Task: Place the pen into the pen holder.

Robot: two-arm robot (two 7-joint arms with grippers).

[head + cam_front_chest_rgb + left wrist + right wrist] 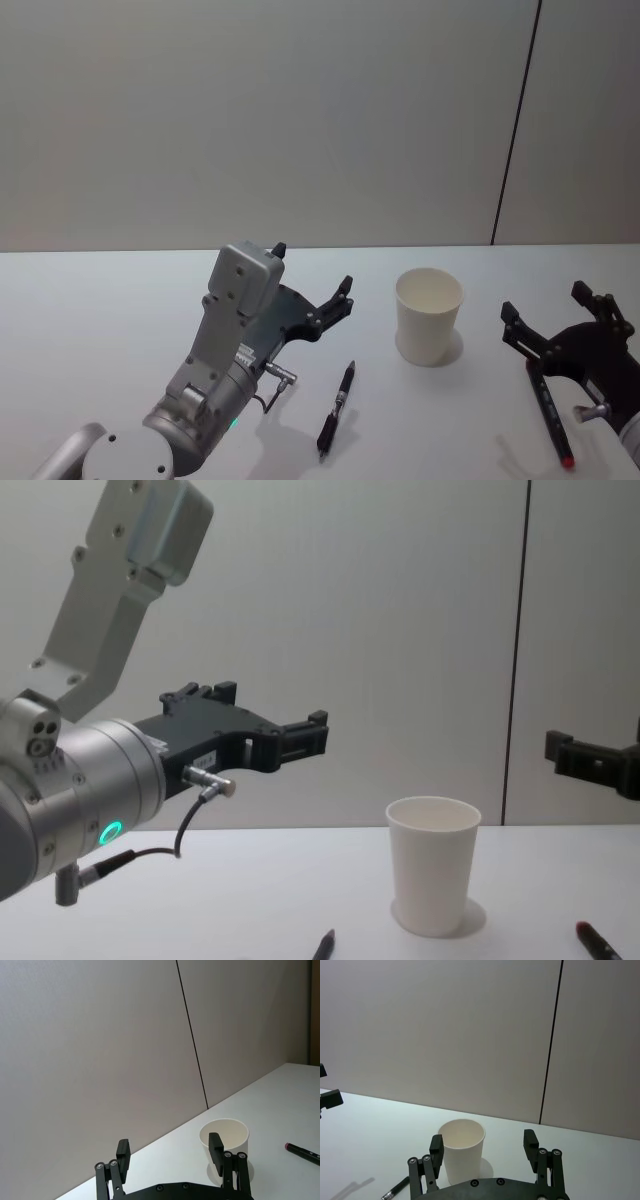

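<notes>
I see the black pen [337, 408] lying flat on the white bench [100, 330] near the centre, its length running near to far. It is a little left of the paper cup [429, 318] and nearer to me, not touching it. The cup stands upright, mouth open. A second pen with a red end [553, 425] lies right of the cup, beneath my right hand [545, 302], which hangs above the bench with fingers spread apart. My left hand [313, 268] hovers left of the cup, beyond the black pen, fingers apart, holding nothing. A white label [205, 760] on its wrist is too small to read.
</notes>
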